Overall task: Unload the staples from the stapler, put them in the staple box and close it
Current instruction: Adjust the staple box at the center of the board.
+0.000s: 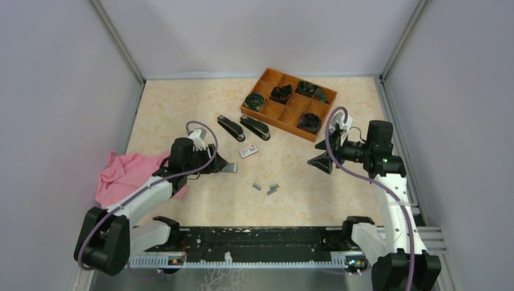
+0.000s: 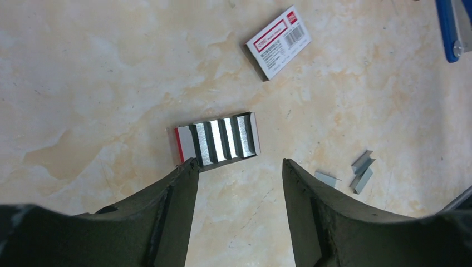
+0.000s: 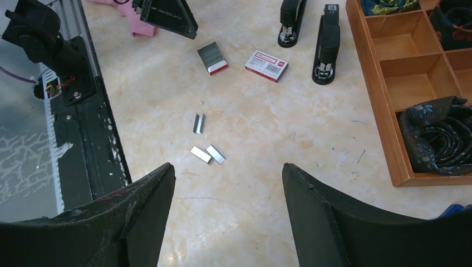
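Two black staplers [image 1: 230,128] [image 1: 255,127] lie shut side by side on the table, also seen in the right wrist view [image 3: 291,22] [image 3: 327,41]. Three loose staples strips [image 1: 257,187] [image 1: 274,186] [image 1: 271,191] lie mid-table. A small open card tray of staples [image 2: 217,139] rests just beyond my left gripper [image 2: 239,164], which is open with nothing between its fingers; its left fingertip [image 2: 189,167] overlaps the tray's near corner. My right gripper [image 3: 228,167] hangs open and empty above the table, right of the loose staples [image 3: 201,154].
A white-and-red box [image 1: 247,150] lies by the staplers. A wooden compartment tray [image 1: 290,112] with black coiled items stands at the back right. A pink cloth [image 1: 124,176] lies at the left edge. A black rail [image 1: 242,239] runs along the near edge.
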You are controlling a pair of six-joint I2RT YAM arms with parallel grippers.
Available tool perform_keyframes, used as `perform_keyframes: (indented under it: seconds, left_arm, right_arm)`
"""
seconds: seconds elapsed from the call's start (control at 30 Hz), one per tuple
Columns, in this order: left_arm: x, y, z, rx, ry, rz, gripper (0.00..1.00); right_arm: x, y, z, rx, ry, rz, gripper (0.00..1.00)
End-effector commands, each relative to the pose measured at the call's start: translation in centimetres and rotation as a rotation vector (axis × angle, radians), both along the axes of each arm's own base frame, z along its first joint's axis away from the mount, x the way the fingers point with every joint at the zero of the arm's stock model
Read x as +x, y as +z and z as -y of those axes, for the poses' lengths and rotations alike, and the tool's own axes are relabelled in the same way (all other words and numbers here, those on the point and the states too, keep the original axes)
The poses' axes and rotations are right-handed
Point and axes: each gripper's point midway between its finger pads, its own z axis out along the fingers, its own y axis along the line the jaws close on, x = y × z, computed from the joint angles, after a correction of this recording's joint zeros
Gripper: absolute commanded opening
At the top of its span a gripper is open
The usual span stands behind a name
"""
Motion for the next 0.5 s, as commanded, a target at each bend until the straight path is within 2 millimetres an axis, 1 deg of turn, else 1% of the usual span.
perform_keyframes:
  seconds: [0.0, 0.1, 0.17, 0.2, 0.27, 0.33, 0.4, 0.47]
  left_arm:
    - [0.7, 3.0, 0.7, -0.055, -0.047, 0.200, 0.63]
    - [1.5, 3.6, 0.0, -0.061, 0.017, 0.260, 0.60]
    - [2.2, 3.5, -0.4, -0.051, 0.053, 0.261, 0.51]
    - [2.4, 3.0, -0.5, -0.040, 0.061, 0.241, 0.48]
    - [2.9, 2.2, -0.5, -0.020, 0.065, 0.213, 0.47]
    - [3.2, 1.3, -0.4, 0.017, 0.054, 0.157, 0.43]
    - [3.6, 0.8, -0.6, 0.052, 0.055, 0.122, 0.38]
    - [3.8, 0.3, -0.7, 0.068, 0.053, 0.116, 0.37]
  right_arm:
    - [-0.2, 1.2, -0.5, 0.010, 0.050, 0.067, 0.71]
    - [-0.1, 1.1, -0.5, 0.008, 0.050, 0.063, 0.71]
    - [-0.1, 1.0, -0.4, 0.007, 0.049, 0.059, 0.71]
    - [0.0, 1.0, -0.4, 0.006, 0.049, 0.060, 0.71]
    - [0.0, 0.9, -0.4, 0.007, 0.052, 0.055, 0.71]
    - [0.0, 0.8, -0.4, 0.004, 0.052, 0.049, 0.71]
    - [0.1, 0.7, -0.3, -0.003, 0.048, 0.051, 0.71]
    - [0.1, 0.8, -0.3, -0.009, 0.043, 0.060, 0.71]
